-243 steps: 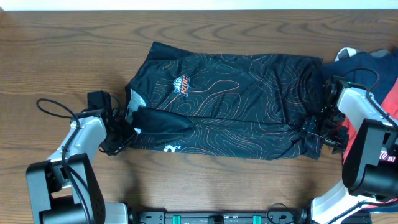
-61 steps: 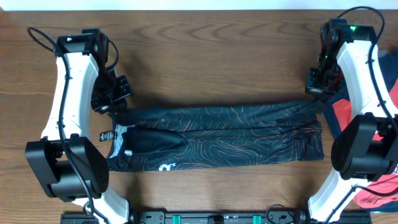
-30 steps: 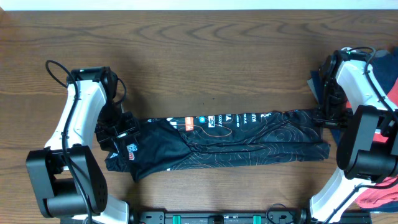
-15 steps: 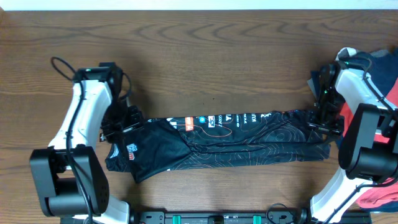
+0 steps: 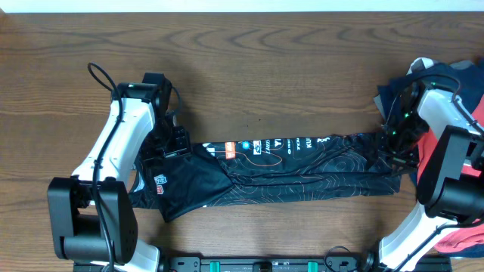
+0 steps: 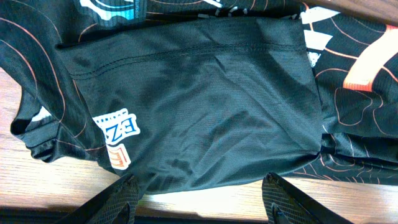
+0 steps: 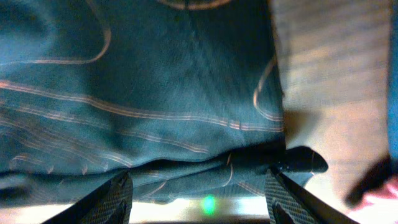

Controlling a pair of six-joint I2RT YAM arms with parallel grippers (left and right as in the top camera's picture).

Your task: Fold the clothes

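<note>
The black jersey (image 5: 318,177) with thin orange contour lines lies folded into a long flat strip across the table, white and coloured lettering (image 5: 265,145) along its far edge. My left gripper (image 5: 172,145) hovers over the strip's left end, above the plain black sleeve (image 6: 199,106). It is open, and the jersey's edge and bare wood show between its fingertips (image 6: 202,202). My right gripper (image 5: 395,145) is at the strip's right end, jaws wide, with the jersey's folded edge (image 7: 205,174) lying loose just ahead of the gap (image 7: 202,202).
A navy-and-red shirt (image 5: 454,75) is heaped at the table's right edge, close behind my right arm, with a red part (image 5: 461,234) lower down. The brown wood table (image 5: 249,68) stretches beyond the jersey. Cables trail from both arms.
My right gripper is less open than before and has let the jersey's right end lie on the table. My left arm has moved up and slightly to the right, above the sleeve. The jersey has been folded into a long narrow strip.
</note>
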